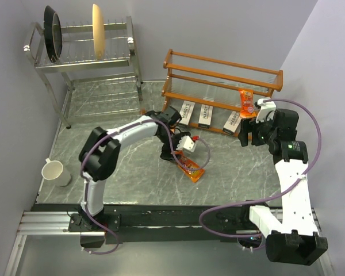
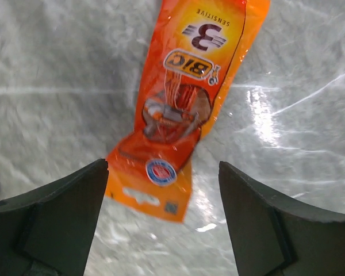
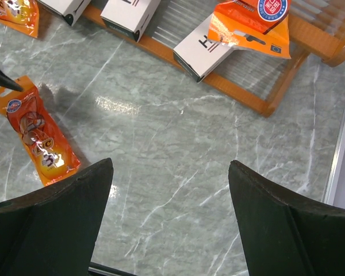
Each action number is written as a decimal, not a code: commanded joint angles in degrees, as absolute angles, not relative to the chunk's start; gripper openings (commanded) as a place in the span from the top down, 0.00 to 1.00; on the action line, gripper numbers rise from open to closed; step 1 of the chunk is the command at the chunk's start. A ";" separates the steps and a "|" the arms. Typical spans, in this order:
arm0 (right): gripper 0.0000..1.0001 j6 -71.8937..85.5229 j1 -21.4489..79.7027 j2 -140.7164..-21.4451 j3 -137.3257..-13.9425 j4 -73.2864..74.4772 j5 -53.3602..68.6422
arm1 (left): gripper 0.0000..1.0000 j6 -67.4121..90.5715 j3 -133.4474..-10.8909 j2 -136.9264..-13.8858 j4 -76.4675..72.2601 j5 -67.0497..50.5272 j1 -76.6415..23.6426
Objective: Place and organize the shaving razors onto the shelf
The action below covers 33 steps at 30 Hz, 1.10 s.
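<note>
Three white boxes (image 1: 206,115) lie side by side on the shelf's (image 1: 218,61) lowest tier. One orange pack (image 1: 246,103) leans at the shelf's right end, over the rightmost box. A second pack (image 1: 191,168) lies on the table (image 1: 132,172) in front of the shelf, under the left gripper (image 2: 163,167), whose fingers are spread and empty. A third pack (image 3: 11,11) lies nearer the shelf. The right gripper (image 3: 171,164) hangs released before the shelf's right end.

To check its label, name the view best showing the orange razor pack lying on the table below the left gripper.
Left wrist: the glossy orange razor pack fills the frame, BIC print readable. Top external shows it small, print illegible. Right wrist shows it small, at the left edge.
</note>
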<state>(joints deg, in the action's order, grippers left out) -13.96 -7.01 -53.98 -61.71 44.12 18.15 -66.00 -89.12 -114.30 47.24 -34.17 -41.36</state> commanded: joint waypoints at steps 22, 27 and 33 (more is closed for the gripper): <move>0.12 -15.74 -7.29 -55.02 -61.61 41.57 17.40 | 0.57 -71.65 -92.11 -121.38 50.46 -24.87 -45.00; 0.12 -14.77 -7.30 -54.40 -61.43 41.22 16.52 | 0.63 -49.70 -89.74 -116.38 41.07 -22.95 -45.35; 0.12 -12.14 -7.38 -54.23 -62.40 40.34 14.15 | 0.62 -22.26 -104.21 -116.98 43.84 -13.02 -46.23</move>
<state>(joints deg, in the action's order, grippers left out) -14.61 -7.01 -54.87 -61.43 43.20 16.47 -44.49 -92.90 -118.89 43.77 -19.46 -45.71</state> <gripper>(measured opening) 0.882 0.404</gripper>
